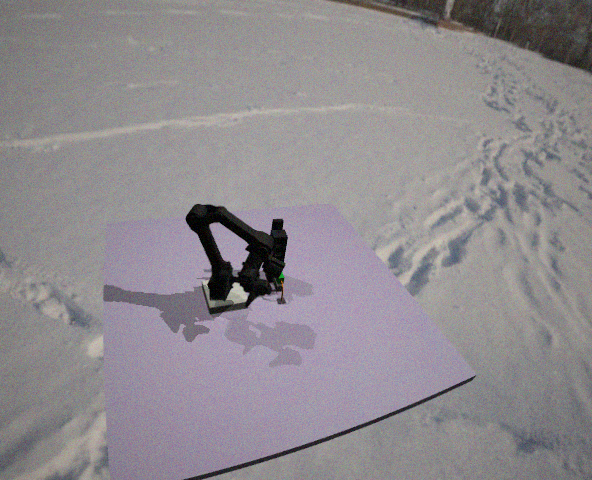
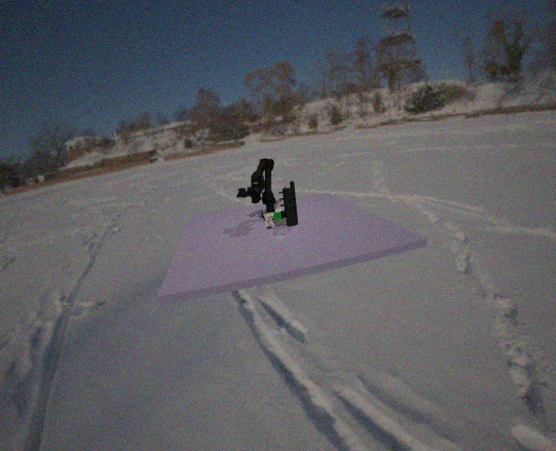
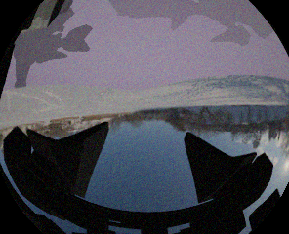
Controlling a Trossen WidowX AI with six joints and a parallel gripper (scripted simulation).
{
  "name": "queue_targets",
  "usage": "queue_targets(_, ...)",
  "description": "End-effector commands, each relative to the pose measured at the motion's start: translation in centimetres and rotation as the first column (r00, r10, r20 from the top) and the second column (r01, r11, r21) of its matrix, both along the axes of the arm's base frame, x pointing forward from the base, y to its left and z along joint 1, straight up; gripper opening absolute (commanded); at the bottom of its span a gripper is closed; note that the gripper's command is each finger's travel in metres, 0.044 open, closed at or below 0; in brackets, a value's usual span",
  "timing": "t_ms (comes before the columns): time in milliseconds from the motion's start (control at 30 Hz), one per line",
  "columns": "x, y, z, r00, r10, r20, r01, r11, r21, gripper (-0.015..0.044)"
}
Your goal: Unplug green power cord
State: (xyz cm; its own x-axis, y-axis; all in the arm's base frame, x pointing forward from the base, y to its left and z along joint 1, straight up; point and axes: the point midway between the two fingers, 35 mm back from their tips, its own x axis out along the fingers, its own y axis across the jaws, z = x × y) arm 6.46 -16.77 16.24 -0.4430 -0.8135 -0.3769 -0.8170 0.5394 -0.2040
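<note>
The black power strip (image 1: 279, 241) (image 2: 290, 206) stands upright beside the arm. The green plug (image 1: 281, 276) (image 2: 276, 214) is near its lower end, on the side with the small pegs. These views are too small to tell whether it sits in a socket or a little off the strip. A thin orange line (image 1: 282, 290) (image 2: 270, 224), perhaps cord, runs down below the green. My gripper (image 1: 259, 296) (image 2: 239, 193) (image 3: 148, 132) is open and empty, pointing level away from the strip. Only sky and far snow show between its fingers in the wrist view. Plug and strip are not recognisable there.
The arm's pale base plate (image 1: 229, 303) stands on the lilac table top (image 1: 193, 403) (image 2: 239, 264), left of the strip in the top view. A small dark patch (image 1: 281, 301) lies under the orange line. Shadows of the arm cross the table. Snow surrounds it.
</note>
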Motion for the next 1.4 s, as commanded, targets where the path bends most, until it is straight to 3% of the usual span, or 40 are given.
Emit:
queue_targets(0,0.1,0.0,-0.1,1.000,-0.007,0.017,0.007,1.000,-0.001,0.0374)
queue_targets(167,3.0,1.4,-2.1,0.875,-0.200,0.441,0.209,0.977,0.028,0.0243)
queue_targets(267,5.2,2.8,-3.4,0.669,-0.344,0.659,0.360,0.926,0.117,0.0164)
queue_targets(400,8.6,5.1,-4.9,0.303,-0.510,0.805,0.526,0.794,0.305,0.0160)
queue_targets(500,10.9,7.0,-5.7,0.030,-0.588,0.808,0.600,0.658,0.455,0.0160)
queue_targets(933,16.4,12.5,-6.7,-0.543,-0.589,0.598,0.626,0.190,0.756,0.0160)
queue_targets(1200,19.5,16.5,-6.7,-0.782,-0.451,0.431,0.545,-0.156,0.824,0.0160)
queue_targets(1367,19.6,16.6,-6.7,-0.787,-0.445,0.427,0.541,-0.166,0.824,0.0160)
